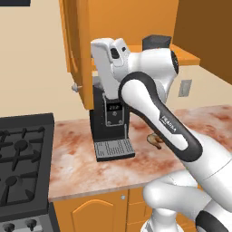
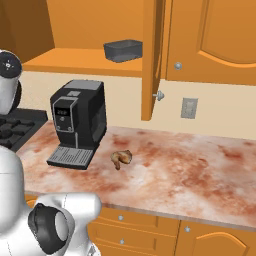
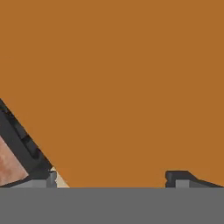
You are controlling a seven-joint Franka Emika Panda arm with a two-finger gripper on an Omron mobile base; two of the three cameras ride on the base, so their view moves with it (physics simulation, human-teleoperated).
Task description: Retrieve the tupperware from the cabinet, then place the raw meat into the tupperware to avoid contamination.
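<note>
Pushing the cabinet door further open is judged the step in hand; a level approach onto the cabinet (image 2: 150, 60) shelf is advised afterwards, clear of the open door. Hand (image 3: 111, 179) is seen spread wide, holding nothing. Box: low, dark, rectangular. Raw meat (image 2: 121, 158), lumpy tan, lies on the mottled counter (image 2: 200, 165) beside the glossy black coffee machine (image 2: 77, 122).

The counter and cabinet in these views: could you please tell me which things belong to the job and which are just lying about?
Belonging to the job:
tupperware on the cabinet shelf
raw meat on the counter

Just lying about:
coffee machine
stove
wall outlet
</note>
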